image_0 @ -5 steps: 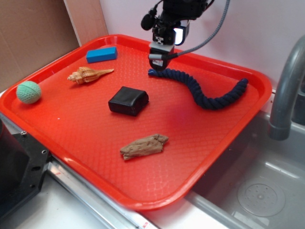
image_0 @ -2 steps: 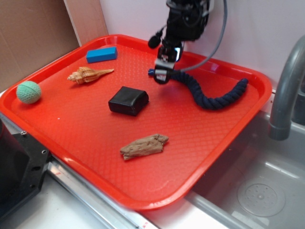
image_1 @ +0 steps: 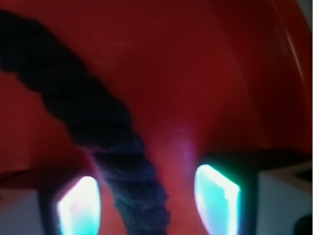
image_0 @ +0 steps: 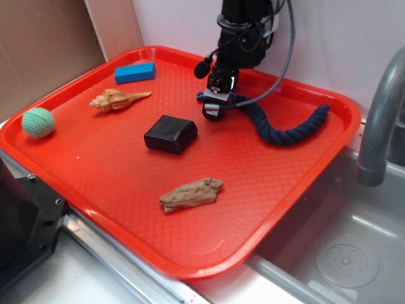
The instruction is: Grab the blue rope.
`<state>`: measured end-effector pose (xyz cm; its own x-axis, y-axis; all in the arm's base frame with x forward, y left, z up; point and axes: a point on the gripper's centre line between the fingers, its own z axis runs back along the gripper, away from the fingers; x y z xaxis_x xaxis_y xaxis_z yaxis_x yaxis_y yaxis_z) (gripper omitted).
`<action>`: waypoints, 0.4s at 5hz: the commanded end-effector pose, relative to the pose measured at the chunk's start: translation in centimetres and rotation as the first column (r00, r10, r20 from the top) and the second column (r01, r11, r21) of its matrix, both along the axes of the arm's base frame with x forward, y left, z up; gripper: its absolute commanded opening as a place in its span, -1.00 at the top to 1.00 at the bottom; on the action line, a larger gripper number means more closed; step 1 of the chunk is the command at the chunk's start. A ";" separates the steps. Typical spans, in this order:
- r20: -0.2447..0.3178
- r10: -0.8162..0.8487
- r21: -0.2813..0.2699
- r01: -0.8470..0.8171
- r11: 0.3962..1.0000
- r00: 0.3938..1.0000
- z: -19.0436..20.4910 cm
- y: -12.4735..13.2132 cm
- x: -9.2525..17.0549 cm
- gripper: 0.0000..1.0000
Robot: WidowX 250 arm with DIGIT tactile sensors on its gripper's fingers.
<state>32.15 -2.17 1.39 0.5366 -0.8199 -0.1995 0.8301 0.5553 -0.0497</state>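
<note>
The gripper (image_0: 213, 107) is down at the left end of the blue rope (image_0: 278, 130), which lies in a curve across the far right part of the red tray (image_0: 297, 190). In the wrist view the rope (image_1: 98, 127) runs between the two fingers (image_1: 217, 198), nearer the left one; the jaws stand apart with a gap on the right side, not closed on it. On the tray also lie a black box (image_0: 169, 133), a shell (image_0: 117, 99), a blue block (image_0: 135, 72), a green ball (image_0: 38, 122) and a piece of wood (image_0: 191, 194)
</note>
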 end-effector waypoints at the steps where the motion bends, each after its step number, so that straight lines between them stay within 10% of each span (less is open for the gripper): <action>1: 0.053 0.082 -0.018 -0.081 0.997 0.995 1.3 -0.4 -1.4 1.00; 2: 0.057 0.124 -0.019 -0.123 0.992 0.991 1.5 -0.4 -1.5 1.00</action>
